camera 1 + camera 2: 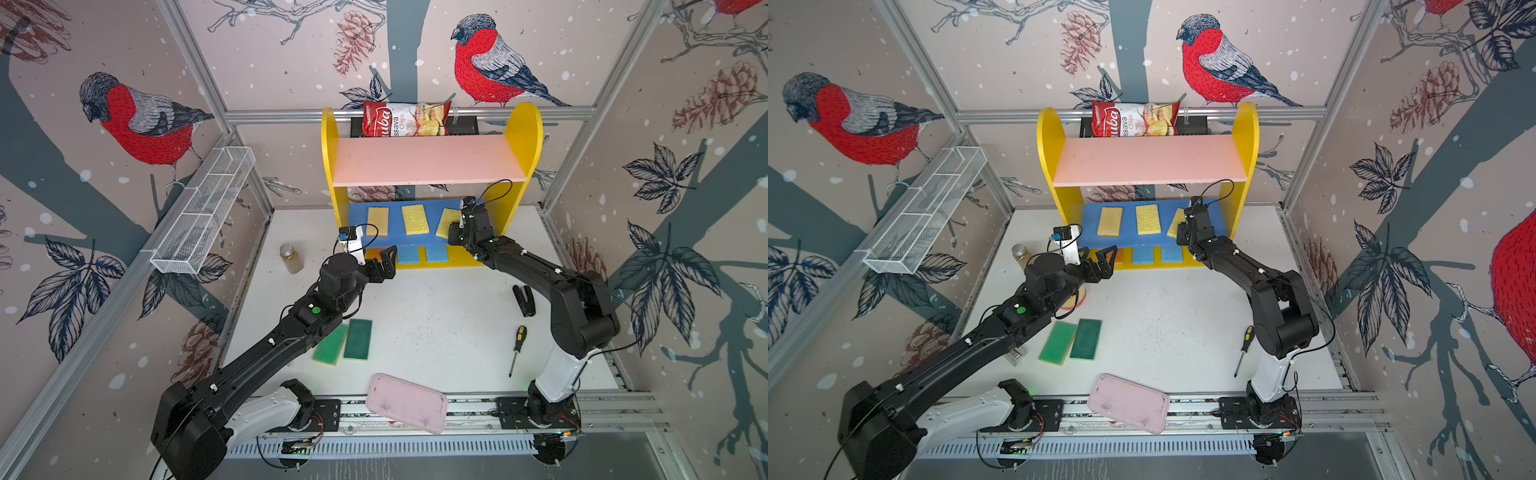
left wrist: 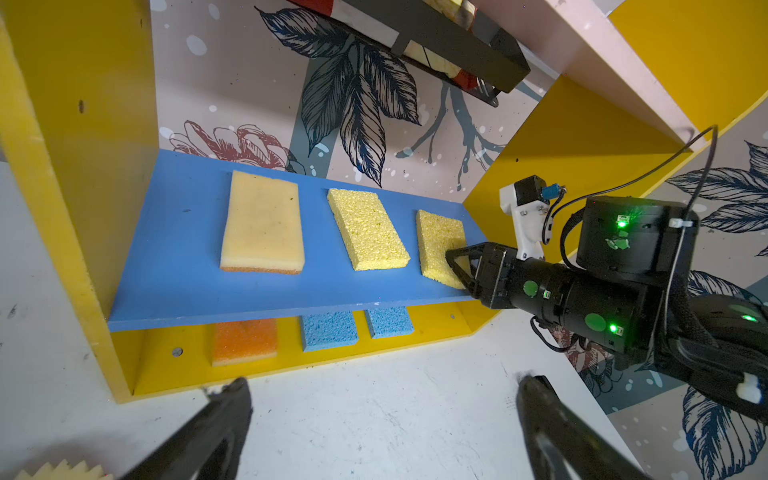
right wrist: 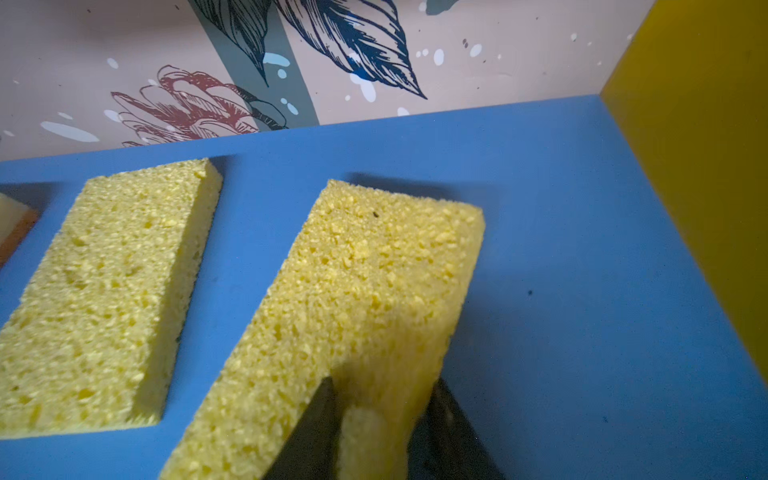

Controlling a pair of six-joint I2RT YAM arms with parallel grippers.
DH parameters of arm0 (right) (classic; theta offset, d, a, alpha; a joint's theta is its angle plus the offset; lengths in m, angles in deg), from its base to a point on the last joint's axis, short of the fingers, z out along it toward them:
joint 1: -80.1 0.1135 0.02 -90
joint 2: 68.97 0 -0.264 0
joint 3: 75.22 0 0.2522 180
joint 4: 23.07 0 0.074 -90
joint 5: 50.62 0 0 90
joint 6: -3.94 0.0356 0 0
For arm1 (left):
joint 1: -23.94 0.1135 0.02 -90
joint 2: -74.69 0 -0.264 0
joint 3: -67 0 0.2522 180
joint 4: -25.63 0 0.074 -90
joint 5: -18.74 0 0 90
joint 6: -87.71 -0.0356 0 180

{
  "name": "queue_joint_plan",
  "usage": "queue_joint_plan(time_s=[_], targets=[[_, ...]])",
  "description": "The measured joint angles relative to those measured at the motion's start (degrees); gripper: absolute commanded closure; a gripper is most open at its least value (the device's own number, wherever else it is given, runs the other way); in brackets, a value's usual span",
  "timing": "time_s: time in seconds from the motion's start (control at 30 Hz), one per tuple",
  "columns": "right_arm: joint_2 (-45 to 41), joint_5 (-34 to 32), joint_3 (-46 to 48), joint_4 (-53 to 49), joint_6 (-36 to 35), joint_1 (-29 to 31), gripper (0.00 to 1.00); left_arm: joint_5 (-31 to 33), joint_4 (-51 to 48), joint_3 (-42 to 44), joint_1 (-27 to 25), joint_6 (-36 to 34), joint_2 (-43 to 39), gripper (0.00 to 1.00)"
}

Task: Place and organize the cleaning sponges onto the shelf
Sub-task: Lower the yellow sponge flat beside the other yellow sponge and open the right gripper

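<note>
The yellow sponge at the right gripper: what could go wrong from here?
1. The right gripper has its jaws on both sides of the yellow sponge, close to the front edge of the blue board; pulling back may drag it off.
2. It lies askew to the middle sponge, so the row may end untidy.

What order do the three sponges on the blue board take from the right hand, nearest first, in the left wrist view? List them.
1. Pinched yellow sponge, in the right hand, at one end of the blue board.
2. Middle yellow sponge, mid-board.
3. Tan sponge, at the opposite end.
</note>
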Motion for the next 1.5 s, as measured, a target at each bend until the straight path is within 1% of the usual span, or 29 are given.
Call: queue_joint_plan(time_s=[0.07,0.2,0.4,0.47,0.5,0.53,0.67,0.73,0.9,1.1,1.27,1.5], targets=[[0.1,-1.0,-0.3,-0.1,-1.2,0.1,0.43,0.0,0.1,0.3,0.0,0.0,0.1,0.02],[-0.9,-1.7,-0.2,-0.6,-1.6,0.0,0.41,0.0,-0.1,0.6,0.0,0.1,0.3,0.02],[-6.2,-1.8,2.1,-0.5,-1.4,0.1,0.38,-0.1,0.0,0.6,0.0,0.2,0.5,0.02],[-8.3,-0.9,3.7,0.2,-0.9,0.0,0.38,-0.4,0.0,0.6,0.0,0.3,0.7,0.02],[-9.0,-0.6,4.2,0.3,-0.6,0.1,0.40,-0.5,0.0,0.7,0.0,0.3,0.7,0.02],[-9.6,-0.3,4.6,0.3,0.3,0.1,0.46,-0.5,0.2,0.8,0.0,0.3,0.8,0.02],[-10.1,3.1,5.2,-0.1,1.7,0.1,0.75,-1.5,0.3,1.2,0.0,1.2,1.3,0.02],[-10.0,5.5,5.3,-0.5,2.3,0.1,0.84,-1.5,0.3,1.2,0.0,1.3,1.6,0.02],[-8.6,11.0,5.4,-0.7,4.9,0.1,0.92,-1.7,0.3,1.2,0.0,1.6,2.0,0.02],[-7.7,14.6,6.3,-0.7,6.3,-0.2,0.99,-1.7,0.3,1.2,0.0,1.7,2.0,0.02],[-7.4,16.9,7.7,-0.5,7.4,-0.7,0.99,-1.7,0.3,1.3,0.0,1.7,2.1,0.02],[-7.0,17.2,8.0,0.3,8.0,-3.5,0.99,-1.7,0.3,1.2,0.0,1.7,2.5,0.02]])
